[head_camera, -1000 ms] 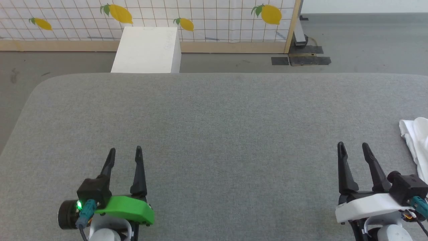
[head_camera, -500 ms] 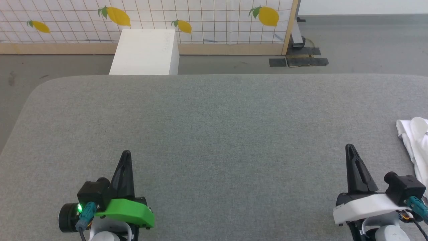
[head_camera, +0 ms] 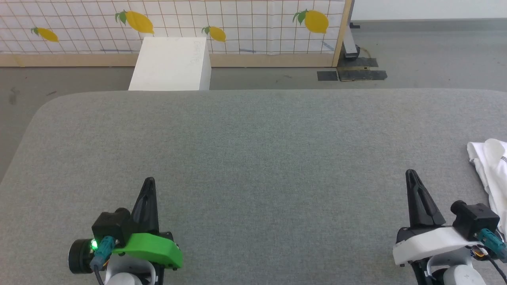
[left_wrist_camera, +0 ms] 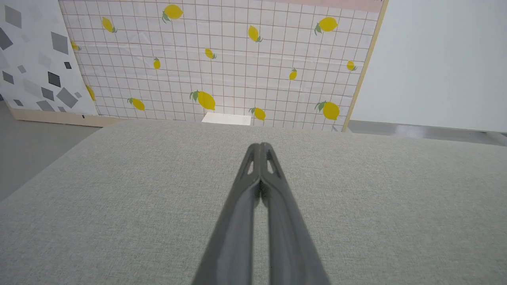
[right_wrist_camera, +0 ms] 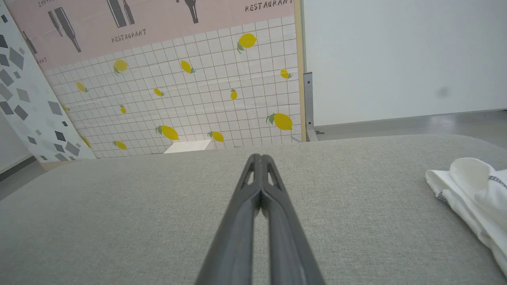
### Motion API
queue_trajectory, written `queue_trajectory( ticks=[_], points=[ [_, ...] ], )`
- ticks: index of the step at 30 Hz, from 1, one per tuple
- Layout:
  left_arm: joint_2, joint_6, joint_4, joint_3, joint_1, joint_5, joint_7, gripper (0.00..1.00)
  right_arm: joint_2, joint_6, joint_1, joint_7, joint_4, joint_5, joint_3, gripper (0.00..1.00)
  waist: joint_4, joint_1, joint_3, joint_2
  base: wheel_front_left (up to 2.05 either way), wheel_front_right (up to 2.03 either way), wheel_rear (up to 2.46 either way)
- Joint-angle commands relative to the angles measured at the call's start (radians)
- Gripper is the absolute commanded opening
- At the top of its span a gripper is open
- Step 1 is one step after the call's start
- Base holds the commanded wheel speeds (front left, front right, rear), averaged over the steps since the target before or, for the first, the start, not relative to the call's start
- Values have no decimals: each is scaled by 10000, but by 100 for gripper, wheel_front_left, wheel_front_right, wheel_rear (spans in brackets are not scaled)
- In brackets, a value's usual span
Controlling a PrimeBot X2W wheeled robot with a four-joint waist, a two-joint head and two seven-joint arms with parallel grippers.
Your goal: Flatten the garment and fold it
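A grey fabric-covered bench [head_camera: 253, 158] spreads wide. Beyond its far edge a white box [head_camera: 168, 65] stands on the grey floor [head_camera: 427, 51], before a lemon-printed grid panel [head_camera: 245, 19] with a wooden frame [head_camera: 341, 31].

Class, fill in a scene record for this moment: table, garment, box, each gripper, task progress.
table: grey, fabric-covered
garment: white, crumpled at the table's right edge, partly out of frame
box: white, beyond the table's far edge
left gripper: shut, empty
right gripper: shut, empty, left of the garment, not touching it
progress: garment not yet flattened
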Motion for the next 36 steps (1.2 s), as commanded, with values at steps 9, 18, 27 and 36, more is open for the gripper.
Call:
queue_trajectory(
  ticks=[9,18,27,36],
  points=[
    [-74,-41,-146,108,71,327,227,0,-1,-3,78,210,-207,-228,65,0,-25,1,-39,0,0,0,0],
    [-108,-54,-234,168,94,479,407,0,-1,-4,103,393,-333,-387,108,0,-49,1,-77,0,0,0,0],
    [-143,-67,-322,227,117,632,588,0,-2,-6,127,576,-460,-546,151,0,-73,1,-116,0,0,0,0],
    [-176,-79,-408,285,139,780,764,0,-2,-7,152,754,-583,-701,192,0,-97,1,-153,0,0,0,0]
  ],
)
